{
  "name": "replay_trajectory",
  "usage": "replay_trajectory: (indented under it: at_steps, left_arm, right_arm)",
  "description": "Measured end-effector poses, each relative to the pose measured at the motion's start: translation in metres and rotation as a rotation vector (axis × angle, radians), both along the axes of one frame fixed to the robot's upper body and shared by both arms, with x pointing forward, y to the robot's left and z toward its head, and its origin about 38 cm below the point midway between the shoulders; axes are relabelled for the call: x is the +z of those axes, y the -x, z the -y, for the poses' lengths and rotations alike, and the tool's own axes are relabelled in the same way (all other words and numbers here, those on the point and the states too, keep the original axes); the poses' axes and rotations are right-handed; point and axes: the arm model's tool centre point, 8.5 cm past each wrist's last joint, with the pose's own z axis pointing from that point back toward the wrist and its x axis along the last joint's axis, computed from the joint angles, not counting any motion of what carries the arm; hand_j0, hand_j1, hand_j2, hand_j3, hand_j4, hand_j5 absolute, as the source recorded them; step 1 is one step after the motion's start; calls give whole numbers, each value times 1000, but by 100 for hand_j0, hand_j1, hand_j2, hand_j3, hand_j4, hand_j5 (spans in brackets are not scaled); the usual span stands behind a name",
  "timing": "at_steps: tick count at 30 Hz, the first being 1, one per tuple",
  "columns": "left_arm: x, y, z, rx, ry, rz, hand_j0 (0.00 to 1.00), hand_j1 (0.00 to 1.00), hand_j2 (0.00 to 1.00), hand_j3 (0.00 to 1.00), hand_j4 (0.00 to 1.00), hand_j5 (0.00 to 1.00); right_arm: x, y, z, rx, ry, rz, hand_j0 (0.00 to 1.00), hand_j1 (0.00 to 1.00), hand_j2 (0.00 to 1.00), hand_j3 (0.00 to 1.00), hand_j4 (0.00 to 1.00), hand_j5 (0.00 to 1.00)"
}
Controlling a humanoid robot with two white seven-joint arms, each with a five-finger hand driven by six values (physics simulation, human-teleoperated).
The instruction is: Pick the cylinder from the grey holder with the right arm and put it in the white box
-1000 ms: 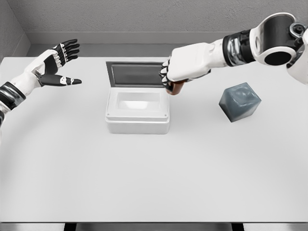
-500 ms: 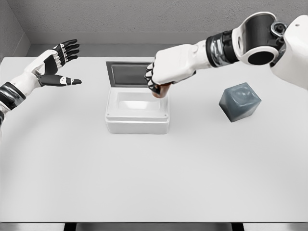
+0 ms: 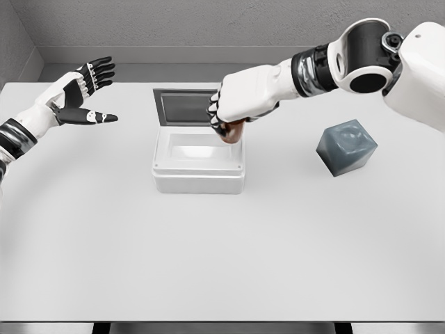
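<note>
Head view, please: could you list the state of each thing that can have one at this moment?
White box: open, lid raised behind it, interior looks empty.
Cylinder: brown, gripped from above, held over the box's right rear corner, not released.
Grey holder: empty, resting tilted on the table.
Right robot hand: shut on the cylinder.
Left robot hand: open, fingers spread, raised at far left, holding nothing.

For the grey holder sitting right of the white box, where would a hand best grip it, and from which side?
The grey holder is a blocky cube resting tilted, one corner toward the camera. Probably best gripped across two opposite flat side faces, coming from above, where nothing crowds it on the table. The right hand is shut on the cylinder over the white box; the left hand is open.
</note>
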Motion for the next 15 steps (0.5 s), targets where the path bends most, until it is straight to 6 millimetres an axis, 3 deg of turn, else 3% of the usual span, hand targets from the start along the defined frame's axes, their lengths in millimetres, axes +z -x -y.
replay_trajectory:
  at_steps: [12, 15]
  left_arm:
    - [1, -1, 4, -7, 5, 4, 100, 100, 100, 100, 100, 100]
    - [-2, -2, 16, -29, 10, 1, 100, 100, 100, 100, 100, 100]
  right_arm:
    - [4, 1, -1, 4, -13, 3, 100, 100, 100, 100, 100, 100]
    - [14, 13, 29, -13, -38, 1, 100, 100, 100, 100, 100, 100]
